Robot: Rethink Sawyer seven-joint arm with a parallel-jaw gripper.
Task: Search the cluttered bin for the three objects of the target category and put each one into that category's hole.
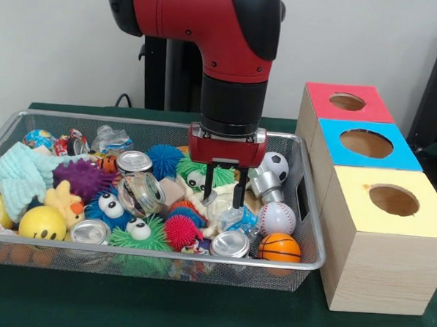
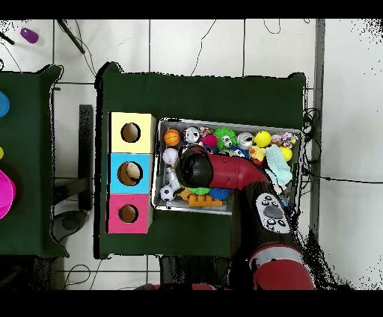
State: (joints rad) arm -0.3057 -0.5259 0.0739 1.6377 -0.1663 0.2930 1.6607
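red and black arm [image 1: 231, 54] dropping from the top centre of the frame into a wire mesh bin [image 1: 23, 259] filling lower left. right of the bin, three wooden boxes with holes: yellow-topped [image 1: 421, 207] lowest, blue-topped [image 1: 402, 155] above it, red-topped [image 1: 372, 105] uppermost. gripper [image 1: 224, 184] right of bin centre, black fingers [image 1: 209, 183] spread, pinching nothing, tips just above the clutter. baseball [image 1: 277, 218], basketball [image 1: 279, 247] and soccer ball [image 1: 275, 165] at the bin's right end; yellow smiley ball [image 1: 42, 223] lower left.
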